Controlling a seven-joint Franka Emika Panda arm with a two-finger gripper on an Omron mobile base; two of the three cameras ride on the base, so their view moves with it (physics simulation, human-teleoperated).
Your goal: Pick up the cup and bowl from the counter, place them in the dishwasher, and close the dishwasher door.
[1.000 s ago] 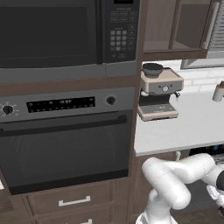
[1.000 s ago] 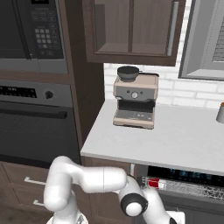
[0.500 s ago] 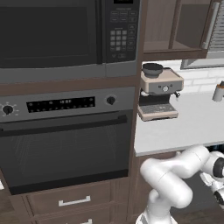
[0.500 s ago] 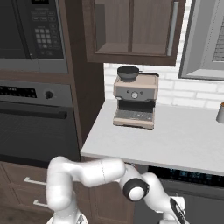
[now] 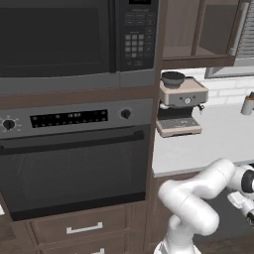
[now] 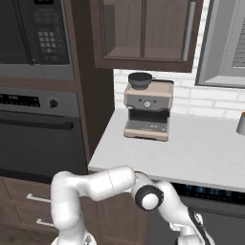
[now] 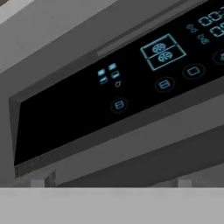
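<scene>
I hold end effector [image 6: 201,234] low before dishwasher [image 7: 131,87] control strip, jaws apart, empty. Risk: scraping panel, or wrist clipping bench [image 6: 201,153] edge on rise.

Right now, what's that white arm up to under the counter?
The white arm reaches down below the counter, beside the oven. Its open gripper holds nothing and faces the dishwasher control panel close up. A coffee machine stands on the counter, and a cup at its far right edge.
</scene>
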